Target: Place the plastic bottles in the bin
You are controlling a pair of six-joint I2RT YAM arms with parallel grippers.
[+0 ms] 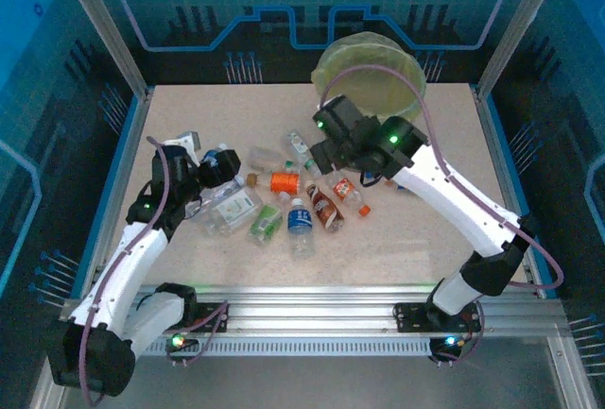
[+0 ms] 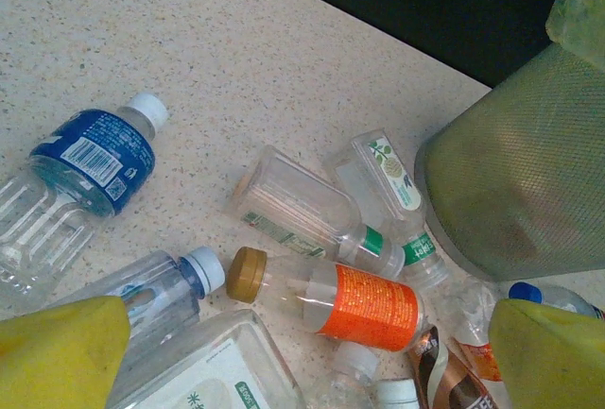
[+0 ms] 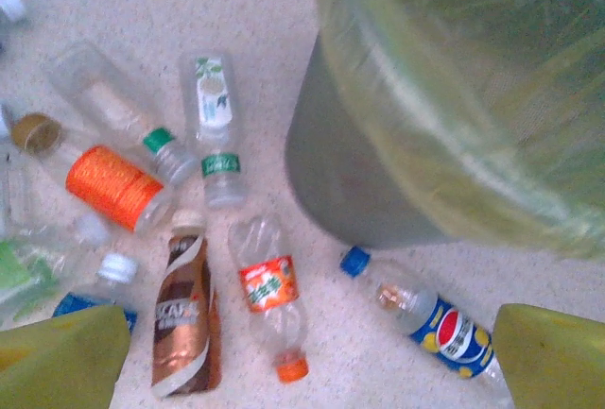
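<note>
Right wrist view looks down on the plastic bottles, lying scattered on the bench beside the bin; the right tool hangs spread and empty, as does the left tool; the Pepsi bottle lies just beside the bin, blue cap toward it, long axis slanting down-right; it looks empty, light, thin-walled and slick, so pinch gently across its labelled waist.
</note>
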